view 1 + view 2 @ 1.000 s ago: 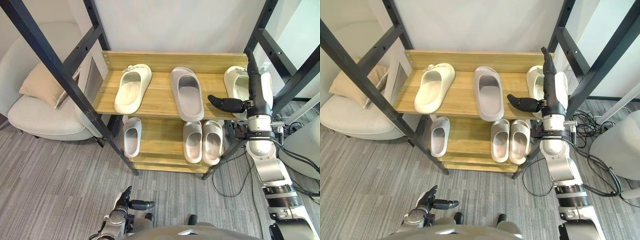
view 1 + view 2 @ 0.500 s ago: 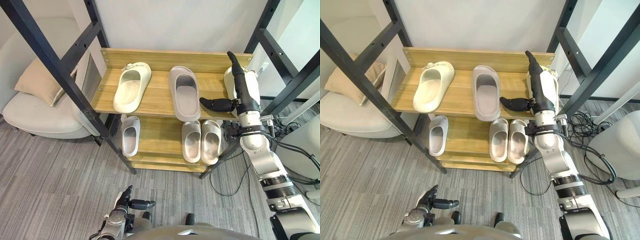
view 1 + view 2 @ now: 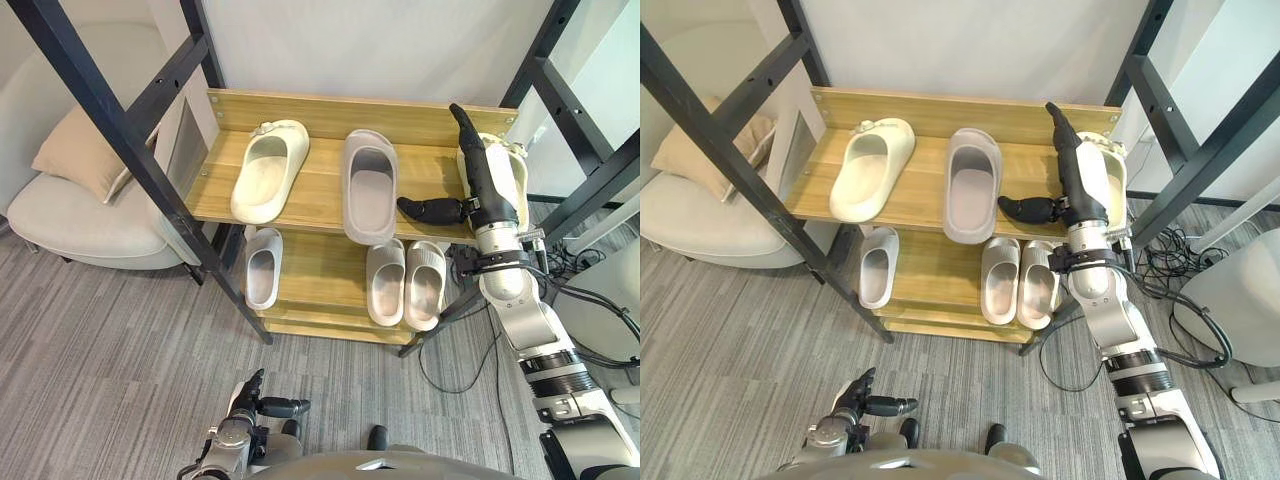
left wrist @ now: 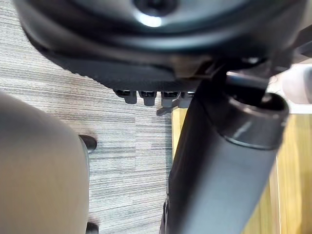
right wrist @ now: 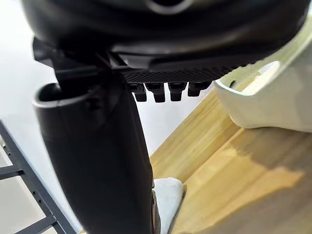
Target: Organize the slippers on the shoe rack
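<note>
Checker: Slippers, where did they lie?

Recorder: On the top shelf of the shoe rack (image 3: 320,190), a cream slipper (image 3: 268,172) lay at the left, angled. A grey slipper (image 3: 370,187) sat mid-shelf with its near end at the front edge. A second cream slipper (image 5: 263,102) was at the far right end. On the lower shelf were a small white slipper (image 3: 262,278) at the left and a grey pair (image 3: 385,285) side by side.

Checker: Hands?

Recorder: Right hand (image 3: 489,192) was up at the shelf's right end, fingers straight and close together, thumb out toward the grey slipper, holding nothing. It lay along the second cream slipper's inner side; contact could not be told. Left hand (image 3: 258,405) hung low by the floor, fingers relaxed, empty.

Checker: Advice for the step?

Recorder: Judged it a reach for the grey slipper mid-shelf. Put the thumb into its opening, lift it before carrying it across, and keep the fingers off the second cream slipper.
</note>
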Robot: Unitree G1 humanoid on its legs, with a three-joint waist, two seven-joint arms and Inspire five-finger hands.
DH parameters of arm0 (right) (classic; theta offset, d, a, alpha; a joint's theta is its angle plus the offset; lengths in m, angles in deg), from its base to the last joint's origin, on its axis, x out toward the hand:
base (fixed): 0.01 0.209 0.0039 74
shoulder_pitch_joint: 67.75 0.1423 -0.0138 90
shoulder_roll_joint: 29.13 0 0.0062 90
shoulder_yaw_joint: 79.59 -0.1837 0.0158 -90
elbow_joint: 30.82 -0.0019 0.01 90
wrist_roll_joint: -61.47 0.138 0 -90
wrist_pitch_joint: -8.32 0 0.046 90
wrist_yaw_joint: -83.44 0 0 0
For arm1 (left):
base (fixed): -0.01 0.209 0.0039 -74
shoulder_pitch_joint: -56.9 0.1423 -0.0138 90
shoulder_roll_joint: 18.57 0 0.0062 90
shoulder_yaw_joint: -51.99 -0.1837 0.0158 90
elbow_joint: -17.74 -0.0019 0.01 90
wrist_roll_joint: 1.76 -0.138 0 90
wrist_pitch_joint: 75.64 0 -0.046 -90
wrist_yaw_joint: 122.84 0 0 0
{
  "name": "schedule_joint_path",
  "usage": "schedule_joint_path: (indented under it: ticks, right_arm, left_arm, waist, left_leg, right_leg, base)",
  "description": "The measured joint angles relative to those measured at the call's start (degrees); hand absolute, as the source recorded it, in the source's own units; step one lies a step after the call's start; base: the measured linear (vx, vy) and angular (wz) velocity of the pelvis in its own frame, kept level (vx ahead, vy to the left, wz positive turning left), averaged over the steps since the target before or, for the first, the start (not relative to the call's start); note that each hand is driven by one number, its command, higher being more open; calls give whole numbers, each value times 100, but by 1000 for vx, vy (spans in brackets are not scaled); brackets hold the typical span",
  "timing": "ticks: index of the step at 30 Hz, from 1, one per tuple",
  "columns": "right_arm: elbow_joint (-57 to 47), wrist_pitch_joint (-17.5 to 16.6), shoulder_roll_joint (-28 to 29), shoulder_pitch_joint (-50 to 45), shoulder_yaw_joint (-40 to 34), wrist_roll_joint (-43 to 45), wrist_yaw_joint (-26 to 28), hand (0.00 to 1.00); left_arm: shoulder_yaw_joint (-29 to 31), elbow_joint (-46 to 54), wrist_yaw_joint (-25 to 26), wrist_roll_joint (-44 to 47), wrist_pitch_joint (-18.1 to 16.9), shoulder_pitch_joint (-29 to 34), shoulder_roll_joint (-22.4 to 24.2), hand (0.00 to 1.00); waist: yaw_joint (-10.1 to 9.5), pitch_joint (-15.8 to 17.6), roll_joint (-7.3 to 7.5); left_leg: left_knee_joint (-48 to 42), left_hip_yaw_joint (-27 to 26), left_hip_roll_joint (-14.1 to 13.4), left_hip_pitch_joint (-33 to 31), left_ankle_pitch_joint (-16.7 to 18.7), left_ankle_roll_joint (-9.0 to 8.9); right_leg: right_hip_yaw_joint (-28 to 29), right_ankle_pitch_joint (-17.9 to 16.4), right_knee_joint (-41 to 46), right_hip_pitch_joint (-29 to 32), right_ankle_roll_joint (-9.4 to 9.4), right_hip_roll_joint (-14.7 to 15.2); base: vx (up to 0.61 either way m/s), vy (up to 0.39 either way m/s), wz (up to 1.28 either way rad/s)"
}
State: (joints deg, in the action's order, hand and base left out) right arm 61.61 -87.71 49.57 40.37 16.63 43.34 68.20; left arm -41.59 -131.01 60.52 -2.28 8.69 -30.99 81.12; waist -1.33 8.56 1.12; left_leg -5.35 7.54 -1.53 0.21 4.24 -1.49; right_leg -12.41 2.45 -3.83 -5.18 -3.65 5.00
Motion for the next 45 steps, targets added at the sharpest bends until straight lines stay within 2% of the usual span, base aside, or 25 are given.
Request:
schedule_joint_path:
  ticks: [13,24,32,45]
  right_arm:
    - [-1185,-81,78,0,-257,-99,-133,100]
    - [-1259,-139,95,4,-262,-73,-135,100]
    - [-593,-145,93,465,12,39,-96,100]
    - [500,-125,93,879,253,250,-68,100]
  left_arm:
    - [2,5,2,-3,5,7,0,100]
    - [1,4,-3,-3,4,10,-1,100]
    - [1,33,-13,1,-5,2,-4,100]
    - [-4,172,-14,38,-6,1,-36,100]
  waist:
    - [-3,-1,2]
    - [-38,-8,13]
    - [-129,-19,34]
    - [-296,-15,176]
  left_leg:
    - [7,-32,-13,59,-1,-4]
    - [8,-20,-13,56,-2,-4]
    - [8,99,-5,-5,-14,-15]
    - [65,308,1,-105,-73,-61]
  right_leg:
    - [41,-33,95,9,7,4]
    - [30,-45,103,10,8,4]
    - [-86,-79,106,9,1,3]
    - [-304,-134,104,21,20,-15]
  base:
    - [-6,4,-2]
    - [0,0,0]
    - [2,1,8]
    - [17,-10,9]
